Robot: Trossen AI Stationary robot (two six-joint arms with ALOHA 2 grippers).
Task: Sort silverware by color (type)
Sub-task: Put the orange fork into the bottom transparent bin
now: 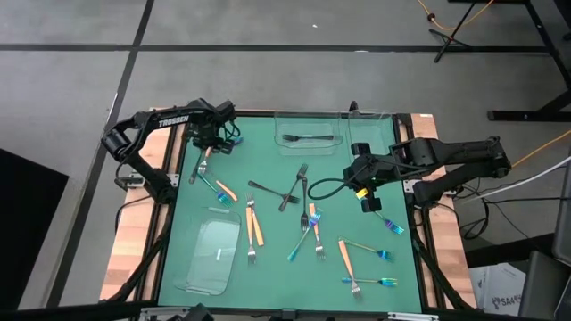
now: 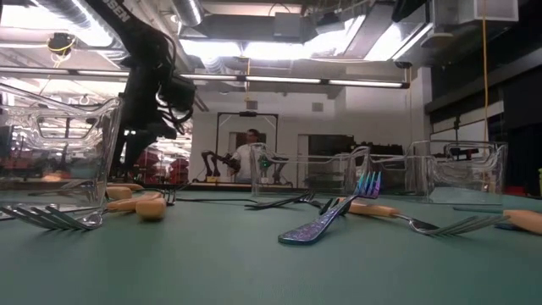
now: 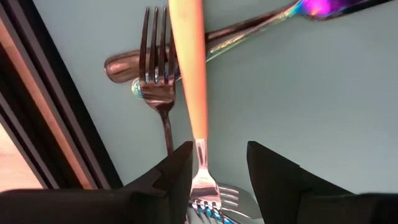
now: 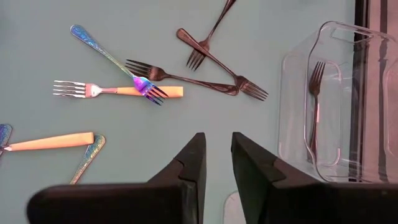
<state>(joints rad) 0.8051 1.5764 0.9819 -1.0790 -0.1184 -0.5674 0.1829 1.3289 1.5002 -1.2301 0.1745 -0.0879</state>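
Note:
My left gripper (image 1: 207, 144) is open at the mat's far left, pointing down. Its fingers stand either side of an orange-handled fork (image 3: 194, 74), at its neck; whether they touch it I cannot tell. A dark fork (image 3: 157, 87) and an iridescent utensil (image 3: 249, 31) lie just beyond on the mat. My right gripper (image 1: 368, 192) hangs above the mat's right side, open by a narrow gap with nothing in it. Black forks (image 4: 211, 62), orange-handled forks (image 1: 255, 223) and iridescent ones (image 1: 385, 223) lie scattered on the green mat. One black fork (image 1: 308, 138) lies in the far clear tray (image 1: 284, 125).
A second clear tray (image 1: 212, 259) sits on the mat at the near left. The mat has a raised black frame (image 1: 174, 178) close beside my left gripper. Bare mat shows between the right gripper and the far tray (image 4: 292, 74). A person stands far off in the room (image 2: 247, 152).

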